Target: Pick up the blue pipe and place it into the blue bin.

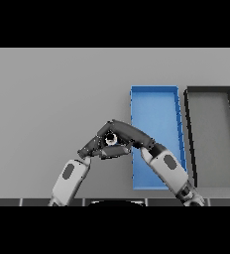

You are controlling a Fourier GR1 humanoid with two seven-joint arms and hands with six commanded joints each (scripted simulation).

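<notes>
Head view: we find no brand, label or writing that can be read on anything on the table (pixel 52 99).

We count 2 bins, 2 arms with 2 hands, and 1 small object between the hands. The blue bin (pixel 155 94) is a long tray running from near to far, right of the scene's middle. Just beside it on the right, apart by a narrow strip of table, stands the black bin (pixel 209 90), about the same length, with a grey floor.

The left arm (pixel 70 179) comes up from the near edge, left of middle, and the right arm (pixel 166 166) comes up from the near edge at the right, crossing over the near left part of the blue bin. The 2 hands meet just left of the blue bin's left wall, forming a peak.

The right hand (pixel 129 133) reaches leftward with its fingers curled over a small pale, roundish object (pixel 110 139) with a dark middle. We take this for the end of the pipe, though we cannot make out any blue on it. It sits outside the blue bin, near its left wall; whether it rests on the table or is lifted we cannot tell.

The left hand (pixel 91 147) lies just beside that object on its left and near side; we cannot tell how its fingers are set.
</notes>
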